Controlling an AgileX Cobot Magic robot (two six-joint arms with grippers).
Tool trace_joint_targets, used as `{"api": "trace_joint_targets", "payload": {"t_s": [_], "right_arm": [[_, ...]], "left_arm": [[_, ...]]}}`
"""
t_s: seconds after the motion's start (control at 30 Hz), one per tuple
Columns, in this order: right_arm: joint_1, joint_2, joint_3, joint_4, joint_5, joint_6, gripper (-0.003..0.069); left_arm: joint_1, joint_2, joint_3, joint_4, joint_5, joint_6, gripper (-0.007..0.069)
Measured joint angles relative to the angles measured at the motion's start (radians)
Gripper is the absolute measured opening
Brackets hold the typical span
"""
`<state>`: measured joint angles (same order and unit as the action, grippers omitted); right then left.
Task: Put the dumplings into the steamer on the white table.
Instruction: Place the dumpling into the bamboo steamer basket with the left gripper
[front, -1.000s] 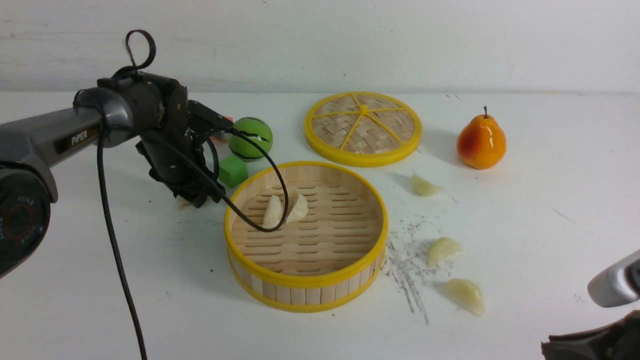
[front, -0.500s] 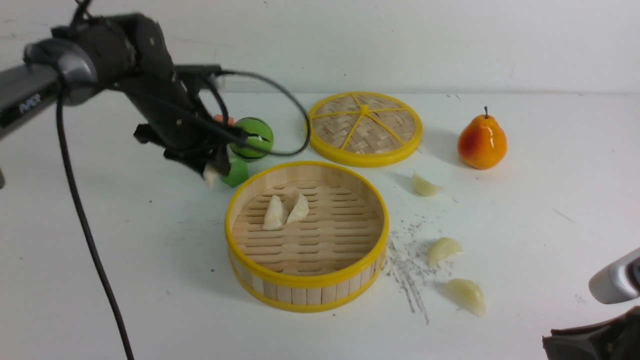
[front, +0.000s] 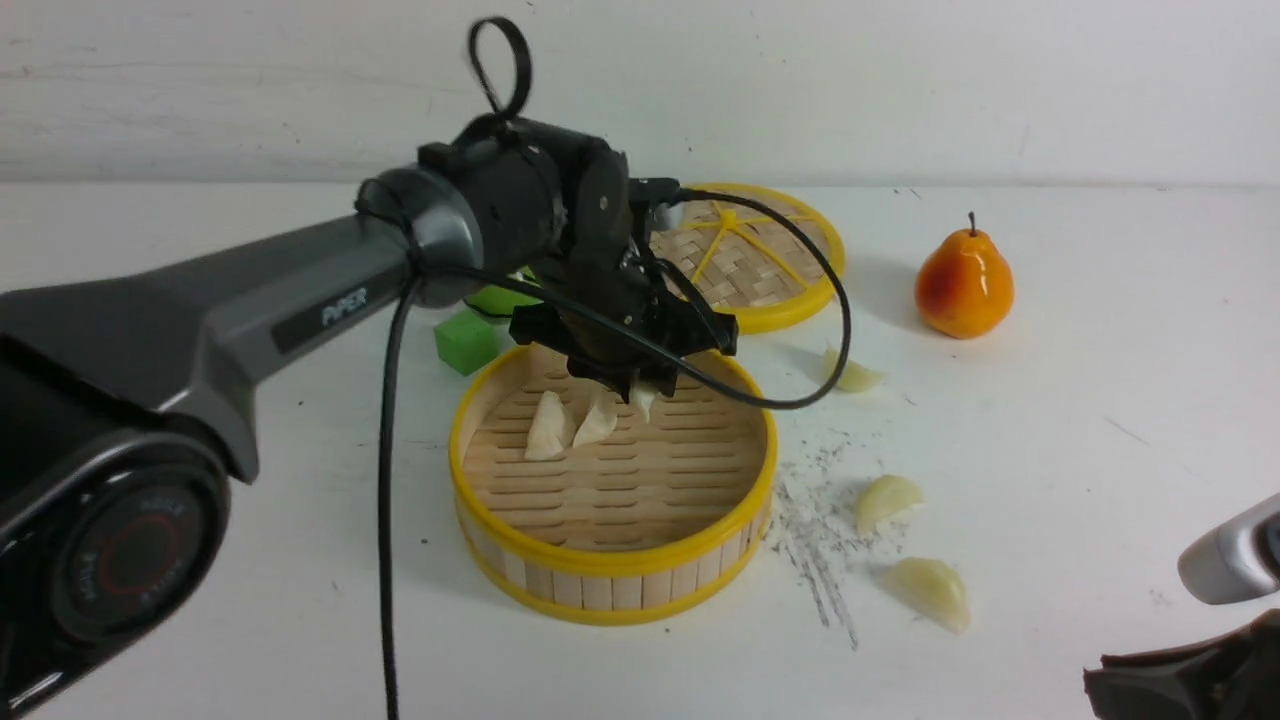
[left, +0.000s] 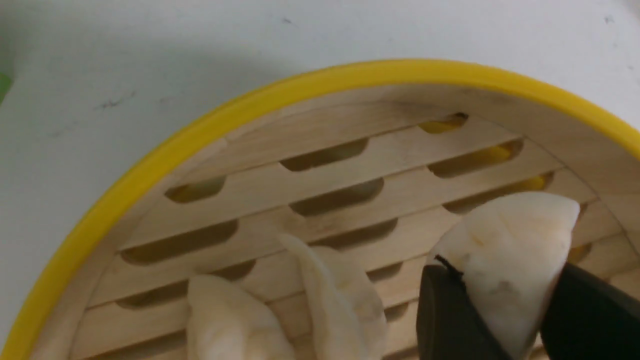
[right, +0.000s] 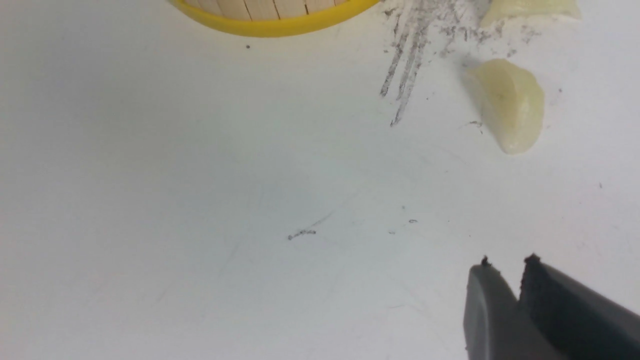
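Front view
Left end effector (front: 640, 388): pinches one dumpling (front: 643, 402) above the steamer floor.
Steamer (front: 612, 562): holds two dumplings (front: 550, 428) side by side; sits on the counter (front: 1060, 420).
Loose dumplings (front: 932, 592): lie on the counter, to the right of the steamer; likely best gripped across the plump middle.
Counter: looks flat, white, scuffed with dark scratches.
Room: shows a plain pale wall (front: 900, 90) behind.

Left wrist view
Held dumpling: is nipped at one end, wide end free; probably light, slightly yielding, slippery from gloss, hardly fragile.
Slotted floor (left: 350, 220): might catch a thin edge.

Right wrist view
Right end effector (right: 508, 258): stands narrowly parted, gripping nothing.
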<state>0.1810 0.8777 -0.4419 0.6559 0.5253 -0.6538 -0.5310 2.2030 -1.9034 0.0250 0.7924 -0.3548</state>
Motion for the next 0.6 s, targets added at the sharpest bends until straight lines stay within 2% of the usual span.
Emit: {"api": "trace_joint_targets", "payload": {"t_s": [0.13, 0.33, 0.4, 0.57, 0.6], "right_arm": [[0.000, 0.000, 0.000, 0.010, 0.001, 0.000, 0.0101], [0.000, 0.000, 0.000, 0.010, 0.013, 0.000, 0.0104], [0.000, 0.000, -0.002, 0.010, 0.032, 0.003, 0.0108], [0.000, 0.030, -0.074, 0.009, 0.127, 0.041, 0.0160], [0.000, 0.068, -0.127, 0.007, 0.166, 0.045, 0.0199]], "left_arm": [[-0.021, 0.028, 0.000, 0.040, -0.029, -0.030, 0.0253], [-0.024, 0.042, 0.000, 0.023, 0.013, -0.049, 0.0402], [-0.024, 0.037, 0.000, 0.019, 0.036, -0.058, 0.0430], [-0.024, -0.024, -0.013, 0.024, 0.142, -0.044, 0.0427], [-0.024, -0.070, -0.039, 0.044, 0.195, -0.016, 0.0407]]}}
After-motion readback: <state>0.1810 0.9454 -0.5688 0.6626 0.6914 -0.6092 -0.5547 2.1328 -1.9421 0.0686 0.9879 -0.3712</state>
